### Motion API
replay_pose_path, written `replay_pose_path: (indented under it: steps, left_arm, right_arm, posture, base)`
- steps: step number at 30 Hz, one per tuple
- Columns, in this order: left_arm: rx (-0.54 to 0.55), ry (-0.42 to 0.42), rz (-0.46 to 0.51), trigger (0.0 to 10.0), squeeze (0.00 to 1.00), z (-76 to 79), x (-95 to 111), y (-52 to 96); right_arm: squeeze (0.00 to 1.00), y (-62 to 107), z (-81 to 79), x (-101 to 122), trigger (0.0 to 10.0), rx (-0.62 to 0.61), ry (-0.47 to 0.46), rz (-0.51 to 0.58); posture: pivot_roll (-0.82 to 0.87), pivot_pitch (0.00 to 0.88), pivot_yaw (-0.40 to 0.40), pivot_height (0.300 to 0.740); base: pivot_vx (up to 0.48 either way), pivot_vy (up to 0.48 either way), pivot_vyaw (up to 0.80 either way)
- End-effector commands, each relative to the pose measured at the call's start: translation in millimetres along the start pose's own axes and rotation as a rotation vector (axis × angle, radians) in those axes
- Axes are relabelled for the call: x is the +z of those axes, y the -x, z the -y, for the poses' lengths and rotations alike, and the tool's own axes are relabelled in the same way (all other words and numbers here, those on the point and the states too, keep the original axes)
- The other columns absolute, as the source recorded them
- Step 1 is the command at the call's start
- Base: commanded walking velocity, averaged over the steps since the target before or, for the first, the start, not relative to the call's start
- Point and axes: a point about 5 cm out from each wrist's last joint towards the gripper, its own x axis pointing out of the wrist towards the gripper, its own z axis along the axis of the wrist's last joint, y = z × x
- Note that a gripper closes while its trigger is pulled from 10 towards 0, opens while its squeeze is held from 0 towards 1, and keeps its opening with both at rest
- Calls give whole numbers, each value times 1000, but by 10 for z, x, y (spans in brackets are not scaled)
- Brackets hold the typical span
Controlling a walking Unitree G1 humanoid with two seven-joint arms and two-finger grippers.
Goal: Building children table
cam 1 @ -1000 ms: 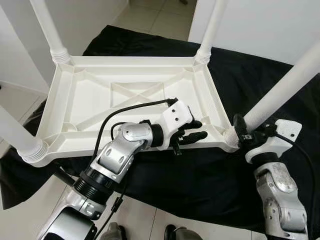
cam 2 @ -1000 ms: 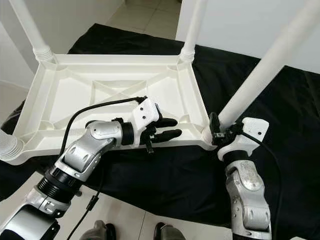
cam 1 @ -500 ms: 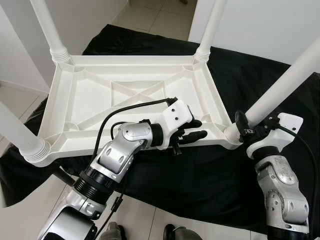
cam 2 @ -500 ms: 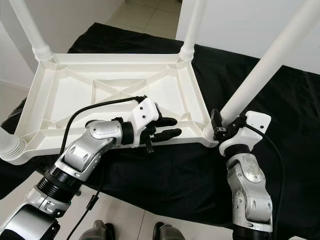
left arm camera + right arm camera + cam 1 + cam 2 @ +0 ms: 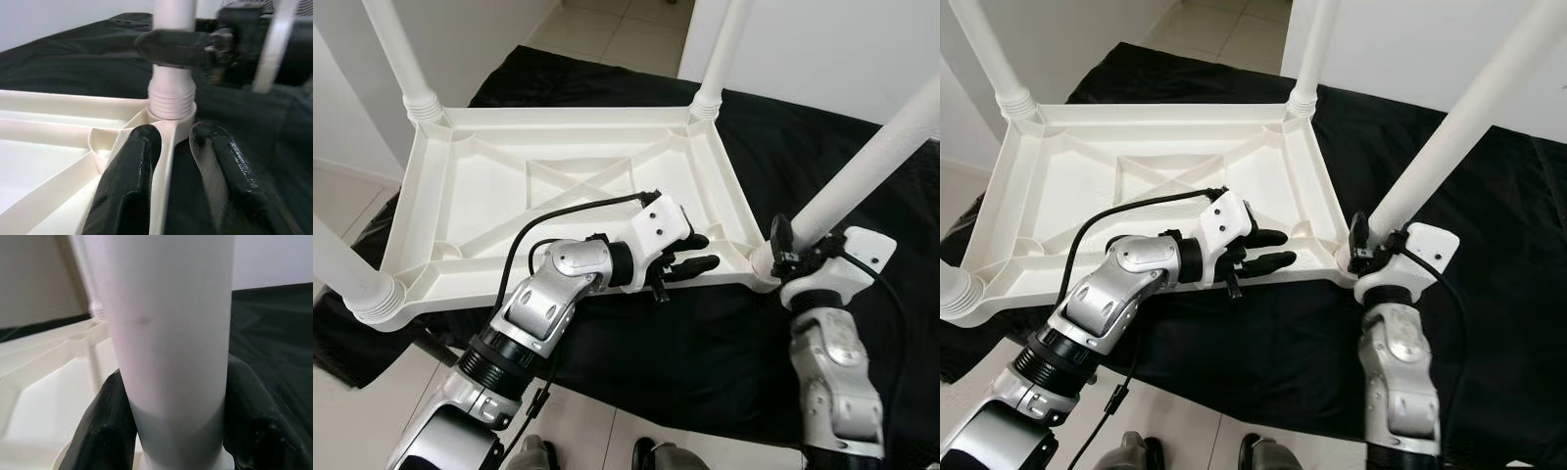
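Bracing the upturned table top [image 5: 558, 176], left gripper [image 5: 690, 253] stands open at its near rim — right gripper [image 5: 781, 247] grasps the near-right leg [image 5: 862, 166] to seat it.

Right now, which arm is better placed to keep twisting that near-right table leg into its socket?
Right. The right claw is shut around the near-right leg just above its socket, while the left claw stands open at the tabletop's near rim, so it looks better suited to steadying.
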Motion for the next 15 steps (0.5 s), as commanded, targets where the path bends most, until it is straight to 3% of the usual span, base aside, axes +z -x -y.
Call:
replay_pose_path:
  steps: [1,6,15]
  left_arm:
    - [-20,-15,8,10000,0,20,30,-21]
    - [-14,-23,3,10000,0,6,33,-7]
    - [-8,-21,5,10000,0,8,35,-9]
  right_arm:
    - [0,51,83,-360,10000,-92,1,-169]
    - [0,-75,-64,-365,10000,-163,11,-141]
    - [0,-157,-235,-384,10000,-185,-10,-138]
  posture:
    - [17,169,-33,740]
    - [30,162,-32,740]
    - [37,164,-44,740]
  base:
    - [0,0,0]
    - [0,0,0]
    - [0,0,0]
